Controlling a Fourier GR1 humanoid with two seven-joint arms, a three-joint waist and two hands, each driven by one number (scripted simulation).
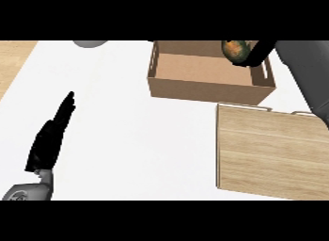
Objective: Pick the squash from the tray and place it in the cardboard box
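So at that moment your left hand (pixel 50 139) rested at the near left of the white counter (pixel 126 122), fingers straight and pressed together, holding nothing. Right of it, toward the far side, stood the cardboard box (pixel 202 89), open, with bare floor showing inside. Nearer you and to the right lay the wooden tray (pixel 271 150), nothing on its boards. At the far right your right hand (pixel 254 52) had its fingers curled round the squash (pixel 234 51), carrying it above the box's far right corner. Judging by that, you had the pick done; what remained was lowering the squash into the box and letting go
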